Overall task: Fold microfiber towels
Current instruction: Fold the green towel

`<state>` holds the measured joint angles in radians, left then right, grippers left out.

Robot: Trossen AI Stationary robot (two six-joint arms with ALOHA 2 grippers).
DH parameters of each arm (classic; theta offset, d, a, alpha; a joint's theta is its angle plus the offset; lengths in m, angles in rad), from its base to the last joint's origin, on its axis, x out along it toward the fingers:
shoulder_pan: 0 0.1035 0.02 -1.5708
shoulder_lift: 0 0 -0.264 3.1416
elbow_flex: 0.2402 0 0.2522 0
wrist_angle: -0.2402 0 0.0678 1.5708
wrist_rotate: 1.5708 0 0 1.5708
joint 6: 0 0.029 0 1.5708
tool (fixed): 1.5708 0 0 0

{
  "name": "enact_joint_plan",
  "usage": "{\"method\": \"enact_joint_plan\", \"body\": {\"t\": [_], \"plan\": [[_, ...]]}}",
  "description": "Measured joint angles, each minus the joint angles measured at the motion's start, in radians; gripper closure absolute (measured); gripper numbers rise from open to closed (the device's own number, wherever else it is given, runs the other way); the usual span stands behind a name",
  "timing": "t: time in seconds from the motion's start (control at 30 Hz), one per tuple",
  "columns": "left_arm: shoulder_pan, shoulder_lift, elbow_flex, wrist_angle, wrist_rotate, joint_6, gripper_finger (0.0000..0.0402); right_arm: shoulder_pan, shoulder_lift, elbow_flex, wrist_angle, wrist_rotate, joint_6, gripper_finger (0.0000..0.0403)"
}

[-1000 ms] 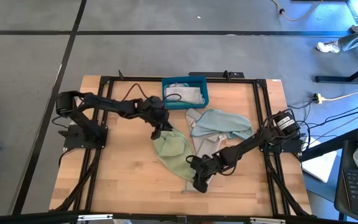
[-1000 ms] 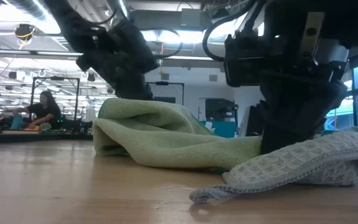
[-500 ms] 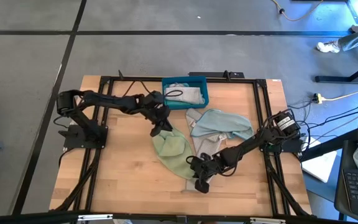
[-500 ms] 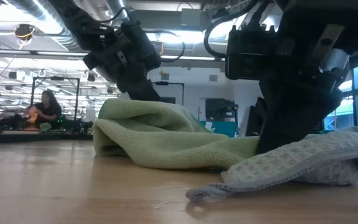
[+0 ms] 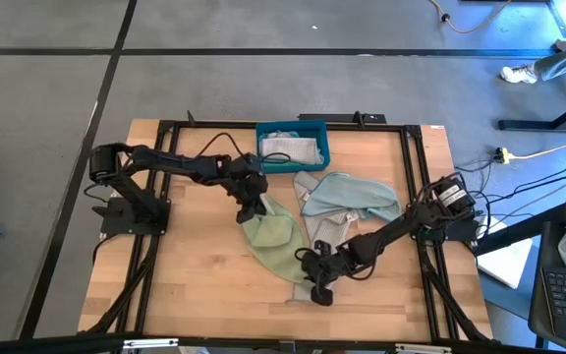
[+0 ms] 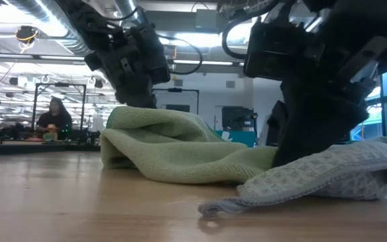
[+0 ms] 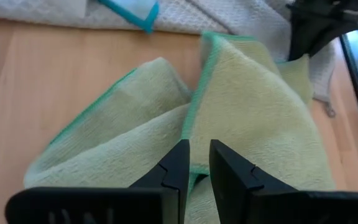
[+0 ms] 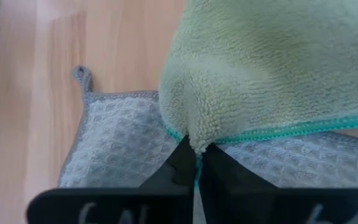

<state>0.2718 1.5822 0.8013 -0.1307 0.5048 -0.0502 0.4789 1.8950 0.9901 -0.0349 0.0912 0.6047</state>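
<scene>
Microfiber towels lie crumpled near the middle of the wooden counter [image 5: 185,275], and I go from left to right. At the far left, in the low view, a person [image 6: 51,119] sits in the room behind the counter. The left arm reaches from its base toward the centre, and the left gripper [image 5: 248,208] stands at the upper left edge of the pale green towel [image 5: 275,239]. In the left wrist view its fingers are only a little apart, with a narrow gap between them, right over a fold of the green cloth with the teal hem; I cannot tell if they pinch it. Behind this towel, at the back edge of the counter, stands the teal-blue bin [image 5: 294,146] with a pale cloth inside it. To the right of the green towel lies the pale blue towel [image 5: 350,195], partly over a grey-beige towel [image 5: 324,230]. Its waffle-textured corner with a small loop reaches the front of the counter. The right gripper [image 5: 318,286] is down at the lower right edge of the green towel, and its fingers are pressed together on the hemmed edge of it, above the grey cloth.
</scene>
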Motion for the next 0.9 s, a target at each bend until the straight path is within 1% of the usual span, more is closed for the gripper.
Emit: {"method": "enact_joint_plan", "body": {"t": [0.13, 0.27, 0.4, 0.57, 0.8, 0.9], "plan": [[0.001, 0.019, 0.001, -0.002, -0.005, -0.012, 0.0346, 0.013, 0.000, 0.000, 0.000, 0.029, -0.012, 0.0396], [-0.001, 0.070, 0.001, 0.010, 0.050, -0.030, 0.0346, 0.016, 0.000, 0.000, 0.000, 0.033, -0.012, 0.0381], [-0.010, 0.109, 0.003, 0.008, 0.057, -0.028, 0.0346, 0.016, 0.000, 0.000, -0.002, 0.033, -0.013, 0.0382], [-0.002, 0.102, 0.005, 0.010, 0.111, -0.023, 0.0346, 0.016, 0.000, 0.001, -0.006, 0.033, -0.034, 0.0397], [0.024, 0.096, 0.006, 0.010, 0.115, -0.016, 0.0346, 0.016, 0.000, 0.001, -0.007, 0.044, -0.038, 0.0381], [0.013, 0.096, 0.006, 0.008, 0.124, 0.006, 0.0345, 0.016, 0.012, 0.002, -0.005, 0.047, -0.040, 0.0386]]}}
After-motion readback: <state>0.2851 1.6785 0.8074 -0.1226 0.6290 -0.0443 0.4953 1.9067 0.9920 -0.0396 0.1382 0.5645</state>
